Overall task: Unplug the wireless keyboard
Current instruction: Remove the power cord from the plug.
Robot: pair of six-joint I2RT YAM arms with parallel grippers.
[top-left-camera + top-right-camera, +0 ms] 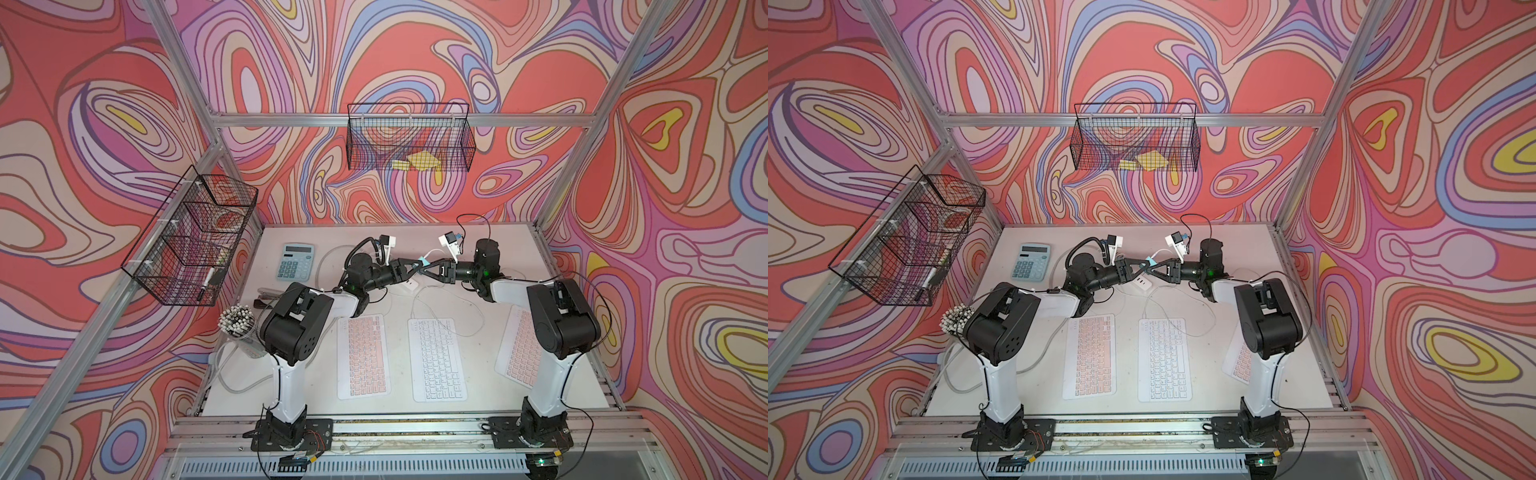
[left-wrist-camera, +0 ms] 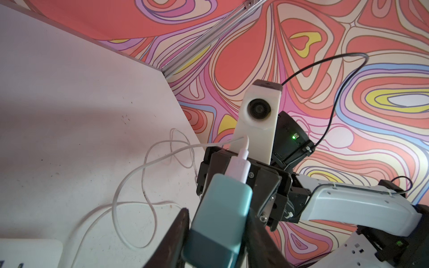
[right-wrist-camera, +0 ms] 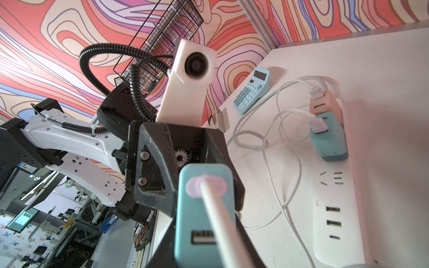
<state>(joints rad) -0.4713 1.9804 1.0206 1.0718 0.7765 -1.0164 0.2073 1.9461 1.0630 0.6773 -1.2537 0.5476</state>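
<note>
Left pincer (image 1: pixel 416 267): above the table (image 1: pixel 478 374), tip to tip with the right pincer (image 1: pixel 430 271); narrow, its fingers closing on both sides of a teal charger (image 2: pixel 220 208)
Right pincer: narrow too; its fingers flank the same charger at the end that carries the plug (image 2: pixel 239 166), seemingly touching its sides
Charger: in the air between the two pincers, clear of the table
Plug: white; seated in the charger's end that faces the right pincer
Cable (image 3: pixel 214 206): white; leaves the plug, passes over the right pincer, droops to the table in loops
White keyboard (image 1: pixel 436 359): flat on the table, below the pincers and nearer the arm bases; the cable reaches its far corner
Pink keyboard (image 1: pixel 363 357): beside the white one, on the left pincer's side
Second pink keyboard (image 1: pixel 517 349): on the right pincer's side; partly under that arm
Power strip (image 3: pixel 334 208): on the table just beneath the pincers; a second charger (image 3: pixel 329 139) stands in it
Calculator (image 1: pixel 296 261): out past the left pincer, well apart
</note>
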